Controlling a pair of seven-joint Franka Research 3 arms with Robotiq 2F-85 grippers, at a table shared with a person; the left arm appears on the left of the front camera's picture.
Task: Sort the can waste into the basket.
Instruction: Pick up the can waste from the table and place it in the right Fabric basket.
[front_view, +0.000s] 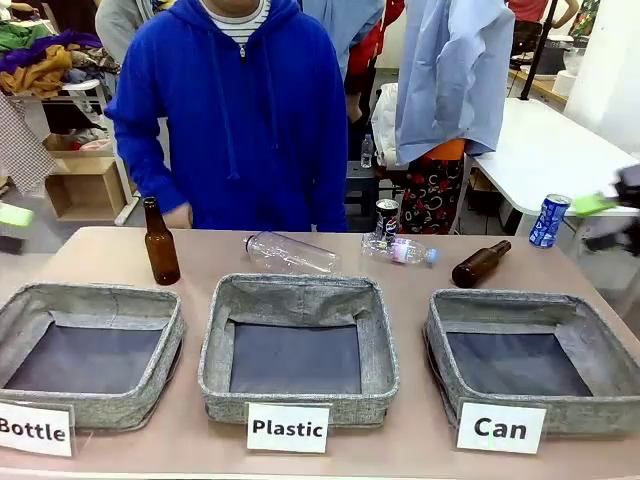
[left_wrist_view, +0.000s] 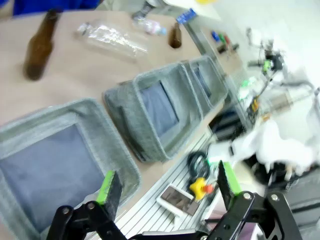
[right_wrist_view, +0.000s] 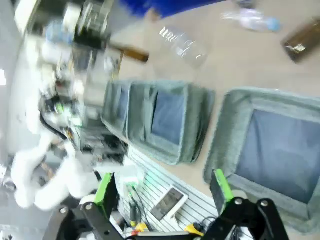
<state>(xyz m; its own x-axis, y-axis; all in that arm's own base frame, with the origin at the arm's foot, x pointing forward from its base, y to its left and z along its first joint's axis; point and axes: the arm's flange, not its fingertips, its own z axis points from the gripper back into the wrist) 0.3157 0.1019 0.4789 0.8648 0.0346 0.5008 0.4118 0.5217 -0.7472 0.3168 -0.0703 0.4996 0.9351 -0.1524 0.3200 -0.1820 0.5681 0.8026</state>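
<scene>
Pickup looks not yet begun: the right gripper (right_wrist_view: 162, 186) and left gripper (left_wrist_view: 167, 181) both gape, empty. The POCARI SWEAT can (front_view: 549, 220) stands at the table's (front_view: 200, 272) far right corner, the black can (front_view: 386, 216) at its far edge, and the Can basket (front_view: 590, 415) at the near right corner. The next move likely calls for the right gripper to straddle the POCARI SWEAT can.

1. Along the near edge of the desk (front_view: 200, 262), the Bottle basket (front_view: 100, 408), the Plastic basket (front_view: 215, 340) and the Can basket (front_view: 500, 302) are set left to right.
2. Behind them are ranged an upright glass bottle (front_view: 160, 245), a lying plastic bottle (front_view: 290, 253), the first can (front_view: 386, 217) with a smaller plastic bottle (front_view: 400, 250) before it, and a lying glass bottle (front_view: 480, 264).
3. The second can (front_view: 549, 220) seems to be stood at the far right corner.
</scene>
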